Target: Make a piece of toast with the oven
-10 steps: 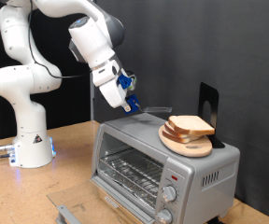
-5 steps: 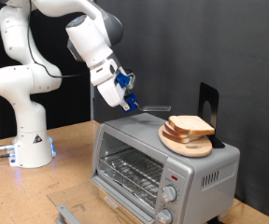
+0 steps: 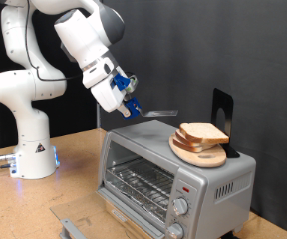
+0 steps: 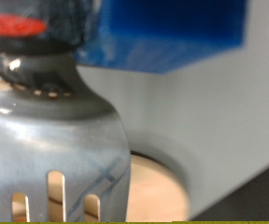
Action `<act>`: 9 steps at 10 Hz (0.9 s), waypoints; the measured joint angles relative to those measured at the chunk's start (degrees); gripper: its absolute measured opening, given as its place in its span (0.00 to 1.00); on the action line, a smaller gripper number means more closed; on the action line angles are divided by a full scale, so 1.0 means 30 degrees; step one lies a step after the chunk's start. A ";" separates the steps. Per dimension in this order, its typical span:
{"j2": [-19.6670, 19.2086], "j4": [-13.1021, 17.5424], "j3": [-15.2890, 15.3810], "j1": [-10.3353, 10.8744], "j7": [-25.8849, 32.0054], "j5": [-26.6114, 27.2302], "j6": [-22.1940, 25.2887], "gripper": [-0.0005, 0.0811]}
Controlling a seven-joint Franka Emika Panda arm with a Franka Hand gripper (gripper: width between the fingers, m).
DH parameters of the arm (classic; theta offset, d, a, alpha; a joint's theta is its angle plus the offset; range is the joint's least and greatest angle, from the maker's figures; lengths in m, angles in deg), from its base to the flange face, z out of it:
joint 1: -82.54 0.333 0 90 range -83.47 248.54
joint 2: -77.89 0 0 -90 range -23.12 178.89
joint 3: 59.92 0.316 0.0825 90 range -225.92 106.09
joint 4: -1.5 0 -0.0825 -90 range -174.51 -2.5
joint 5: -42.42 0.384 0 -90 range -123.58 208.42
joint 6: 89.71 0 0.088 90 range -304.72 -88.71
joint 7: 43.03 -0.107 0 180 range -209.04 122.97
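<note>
The slices of toast lie on a round wooden plate on top of the silver oven. In the exterior view my gripper, with blue fingers, hangs above the oven's left end, to the left of the toast. It is shut on the handle of a slotted metal spatula whose blade points at the toast without touching it. The wrist view shows the spatula close up, the plate's edge beyond it and a blue finger.
The oven's wire rack shows in its front, with two knobs at the right. A black stand rises behind the plate. The arm's white base sits on the wooden table at the exterior view's left.
My gripper has swung toward the exterior view's left with the spatula, drawing its blade farther from the toast. Toast and plate have not moved.
</note>
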 joint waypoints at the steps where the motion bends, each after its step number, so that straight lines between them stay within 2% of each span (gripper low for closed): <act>1: -0.0595 0.0445 -0.0143 -0.0365 0.0582 -0.0744 -0.0003 0.43; 3: -0.1810 0.1328 -0.0729 -0.0826 0.2062 -0.1521 0.0070 0.43; 6: -0.3346 0.2667 -0.2251 -0.1265 0.4619 -0.1617 0.1181 0.43; 8: -0.4048 0.3374 -0.3001 -0.1610 0.5322 -0.1843 0.1952 0.43; 9: -0.4423 0.3758 -0.3043 -0.1748 0.5311 -0.2066 0.2349 0.43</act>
